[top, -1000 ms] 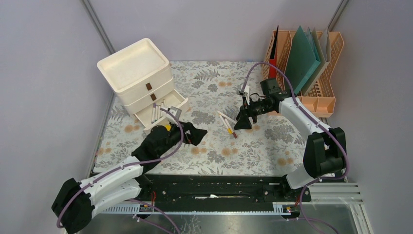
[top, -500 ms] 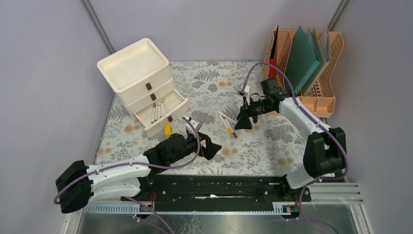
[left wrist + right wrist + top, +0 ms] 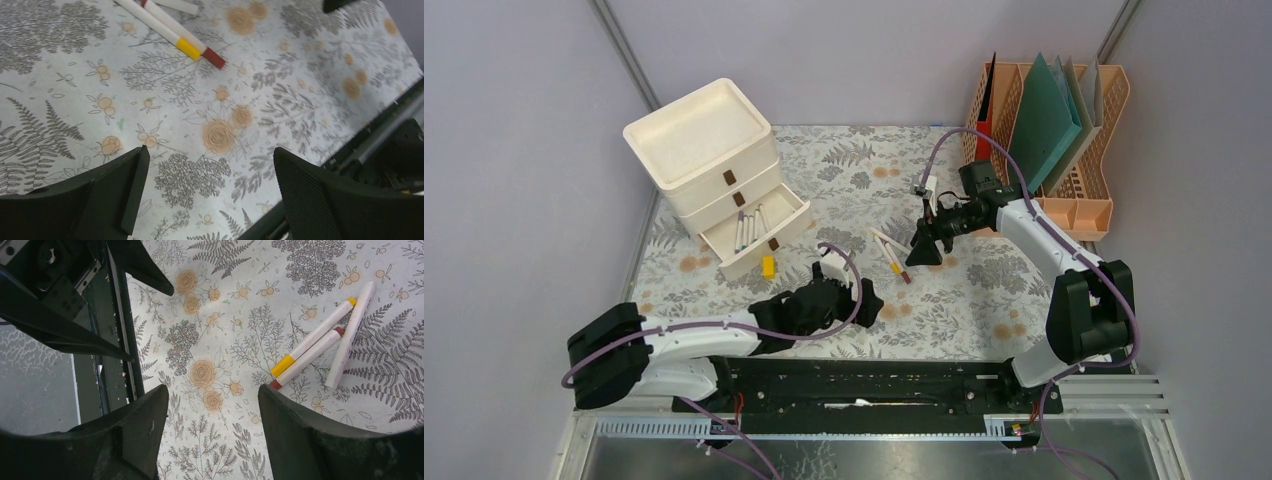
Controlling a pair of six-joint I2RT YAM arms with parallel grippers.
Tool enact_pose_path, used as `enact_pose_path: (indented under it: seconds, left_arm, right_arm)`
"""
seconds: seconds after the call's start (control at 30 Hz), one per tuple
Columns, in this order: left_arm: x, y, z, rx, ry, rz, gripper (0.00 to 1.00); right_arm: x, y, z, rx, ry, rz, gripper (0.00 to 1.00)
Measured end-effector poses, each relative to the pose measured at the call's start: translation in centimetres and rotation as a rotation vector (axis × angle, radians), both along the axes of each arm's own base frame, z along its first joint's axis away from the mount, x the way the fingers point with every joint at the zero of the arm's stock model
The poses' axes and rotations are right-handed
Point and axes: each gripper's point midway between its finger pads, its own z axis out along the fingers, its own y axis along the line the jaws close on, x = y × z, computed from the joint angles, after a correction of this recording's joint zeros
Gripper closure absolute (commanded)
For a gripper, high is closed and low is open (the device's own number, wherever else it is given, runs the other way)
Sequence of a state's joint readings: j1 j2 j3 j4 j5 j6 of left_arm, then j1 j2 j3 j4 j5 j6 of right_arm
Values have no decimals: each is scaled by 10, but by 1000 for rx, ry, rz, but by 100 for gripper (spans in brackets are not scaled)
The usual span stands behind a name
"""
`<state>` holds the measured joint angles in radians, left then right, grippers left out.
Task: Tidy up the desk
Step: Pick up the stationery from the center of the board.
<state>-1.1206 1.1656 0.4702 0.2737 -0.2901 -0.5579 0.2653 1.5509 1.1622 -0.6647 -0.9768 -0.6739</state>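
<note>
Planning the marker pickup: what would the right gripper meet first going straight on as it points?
Likely the bare desk, not the markers: they lie off to one side of the open right gripper. Depth is hard to judge.

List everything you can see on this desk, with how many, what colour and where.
desk: one, pale grey floral cloth, under everything
drawer unit: one, white, back left, bottom drawer open
pens: a few, pale, in the open drawer; exact count unclear
small block: one, yellow, on the cloth in front of the open drawer
markers: three, white bodies, one yellow-capped, one red-capped, one all white, lying together mid-desk
file rack: one, peach, back right
folders: at least three, green, grey and red, upright in the rack
left gripper: one, black, jaws wide open and empty, near the front edge
right gripper: one, black, jaws open and empty, beside the markers
</note>
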Motion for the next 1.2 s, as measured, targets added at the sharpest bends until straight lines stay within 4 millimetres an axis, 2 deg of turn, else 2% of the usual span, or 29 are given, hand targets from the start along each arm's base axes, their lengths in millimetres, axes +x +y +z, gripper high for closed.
enact_pose_path:
  seconds: [0.13,0.3,0.43,0.57,0.83,0.97,1.07,1.13,1.2]
  left_arm:
    - [17,-2,-7,34,48,130,1]
    - [32,-1,-14,52,93,264,1]
    - [40,8,-20,83,105,354,1]
    - [41,13,-26,105,113,387,1]
    - [42,16,-33,149,119,400,1]
    - [42,17,-33,153,118,403,1]
    - [42,18,-34,159,118,403,1]
    - [42,20,-35,169,118,405,1]
    - [41,21,-35,174,117,407,1]
  right_arm:
    - [2,-2,-2,-16,-3,-11,29]
    - [19,-5,-11,-55,-13,-101,35]
    - [34,-10,-30,-114,14,-209,43]
    - [50,-13,-51,-187,30,-289,43]
    - [61,-5,-98,-374,30,-328,50]
    - [66,-9,-117,-453,25,-350,51]
    - [72,-11,-120,-485,9,-366,57]
    - [77,-10,-117,-489,-5,-373,64]
    - [80,-5,-113,-475,-8,-368,66]
